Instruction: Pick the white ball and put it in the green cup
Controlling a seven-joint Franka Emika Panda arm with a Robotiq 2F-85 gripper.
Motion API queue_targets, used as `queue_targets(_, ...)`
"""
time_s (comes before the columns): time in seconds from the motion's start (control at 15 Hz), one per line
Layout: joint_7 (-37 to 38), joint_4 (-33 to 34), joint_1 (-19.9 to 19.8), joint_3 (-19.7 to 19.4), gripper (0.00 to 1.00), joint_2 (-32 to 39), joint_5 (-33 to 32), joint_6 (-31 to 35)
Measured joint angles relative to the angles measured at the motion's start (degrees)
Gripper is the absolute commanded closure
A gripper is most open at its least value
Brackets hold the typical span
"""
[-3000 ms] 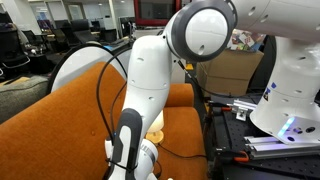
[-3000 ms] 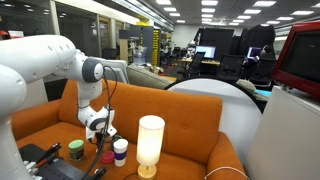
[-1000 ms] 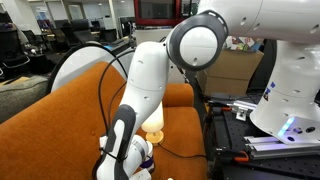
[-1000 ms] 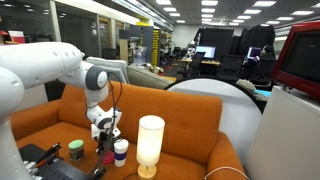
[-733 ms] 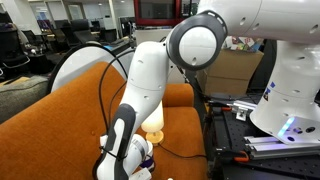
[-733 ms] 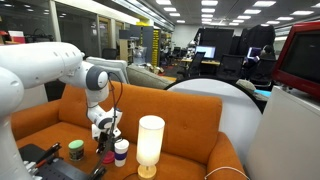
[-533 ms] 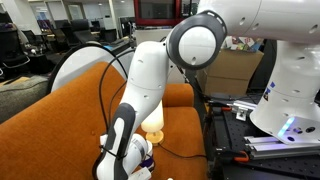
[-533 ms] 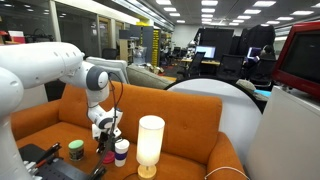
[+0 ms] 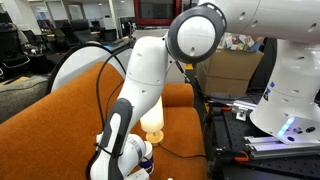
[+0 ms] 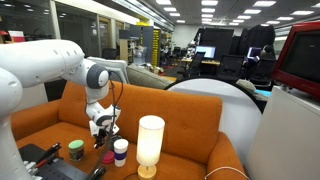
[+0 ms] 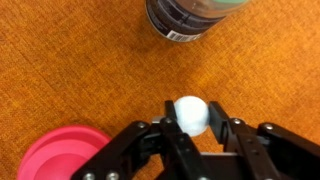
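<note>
Seemingly clamped from both sides, the white ball (image 11: 190,112) sat between the two dark fingers (image 11: 163,135) of the pincer (image 11: 190,126) in the wrist view, each finger pressed against it, so the pincer was closed on the ball. Whether the ball touched the surface beneath could not be told from that angle. Under it lay the orange woven cover of the sofa seat (image 11: 80,70). The green cup (image 11: 192,18) stood apart from the ball at the top edge of the wrist view, dark-walled with a pale label and a teal rim, cut off by the frame. A pink round disc (image 11: 55,155) lay low at the left, beside the pincer's linkage and clear of the ball. In an exterior view the pincer (image 10: 103,126) hung over the orange surface, with the green cup (image 10: 76,150) to one side of it and a white-and-purple banded cylinder (image 10: 120,148) to the other, near a tall cream lamp (image 10: 150,140).
</note>
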Motion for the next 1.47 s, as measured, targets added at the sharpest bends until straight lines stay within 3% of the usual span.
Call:
queue_targets(0.4,-2.32,-6.51,-0.26,1.82,0.88,-4.76,0.00,6.69)
queue_targets(1.07,-4.39,-18.52,-0.63,3.08,0.88,-11.67,-0.09,33.57)
queue_targets(1.47,-4.24,-23.04,-2.85,3.00,0.88,-13.34,-0.14,43.55)
